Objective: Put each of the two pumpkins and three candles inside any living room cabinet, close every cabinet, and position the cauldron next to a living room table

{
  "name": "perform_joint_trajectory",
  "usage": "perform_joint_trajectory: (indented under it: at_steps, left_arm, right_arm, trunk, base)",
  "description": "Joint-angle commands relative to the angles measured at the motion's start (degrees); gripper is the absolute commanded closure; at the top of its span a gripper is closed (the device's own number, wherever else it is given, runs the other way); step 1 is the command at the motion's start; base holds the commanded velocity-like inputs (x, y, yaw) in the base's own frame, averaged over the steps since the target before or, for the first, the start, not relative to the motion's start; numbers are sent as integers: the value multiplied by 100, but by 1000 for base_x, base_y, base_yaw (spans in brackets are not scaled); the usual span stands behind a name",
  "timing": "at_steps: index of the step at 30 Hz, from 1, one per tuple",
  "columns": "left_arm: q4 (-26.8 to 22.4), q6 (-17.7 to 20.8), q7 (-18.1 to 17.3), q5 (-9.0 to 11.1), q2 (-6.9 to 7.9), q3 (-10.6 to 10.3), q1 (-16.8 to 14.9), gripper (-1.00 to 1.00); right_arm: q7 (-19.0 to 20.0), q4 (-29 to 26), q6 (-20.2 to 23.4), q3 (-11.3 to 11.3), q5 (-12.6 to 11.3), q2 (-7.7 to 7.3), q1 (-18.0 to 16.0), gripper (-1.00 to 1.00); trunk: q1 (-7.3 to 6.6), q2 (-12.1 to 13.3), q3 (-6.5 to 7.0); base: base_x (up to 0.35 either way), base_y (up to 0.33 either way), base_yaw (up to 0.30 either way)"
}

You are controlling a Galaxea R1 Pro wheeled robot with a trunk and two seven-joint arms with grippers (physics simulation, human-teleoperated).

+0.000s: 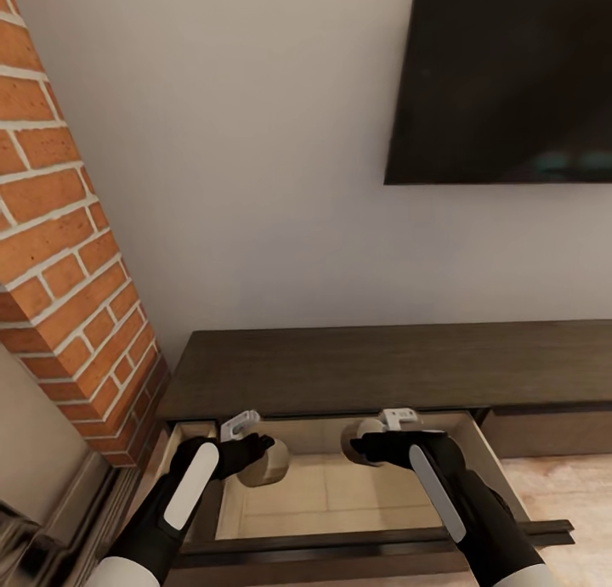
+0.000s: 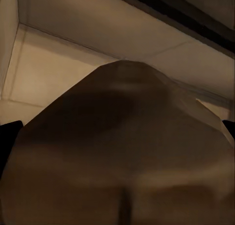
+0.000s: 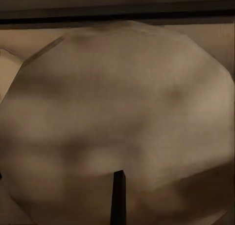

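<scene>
now both grippers, left and right, each clamp candle over open drawer; release high, you risk roll-out.

Both arms reaching forward from the bottom of the head view, black with white forearm panels. Left gripper at lower centre-left, clamped on a candle. Right gripper at lower centre-right, clamped on another candle.
</scene>
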Motion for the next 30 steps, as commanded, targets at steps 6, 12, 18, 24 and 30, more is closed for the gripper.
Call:
perform_joint_trajectory:
  at_steps: [6,12,18,24,30]
  left_arm:
    - [306,12,61,65,-19,-7,-97,100]
    - [1067,12,62,65,-164,-11,-472,100]
    - [1390,13,57,71,-232,-13,-655,100]
    - [1503,9,54,67,-249,-15,-741,100]
    - [1856,-61,3,68,-251,-16,-800,100]
  right_arm:
    - [-20,240,57,10,-26,73,-34,100]
    - [-21,538,63,13,-27,149,-101,100]
    - [-21,1139,64,7,-32,199,-374,100]
    - [-22,1448,57,-2,-36,234,-499,100]
    - [-11,2570,-1,-4,-30,417,-980,100]
  trunk:
    - [2,-2,-5]
    - [2,-2,-5]
    - [2,-2,-5]
    - [2,-2,-5]
    - [2,-2,-19]
  base:
    - [126,51,0]
    - [17,7,0]
    - [3,1,0]
    - [0,0,0]
    - [0,0,0]
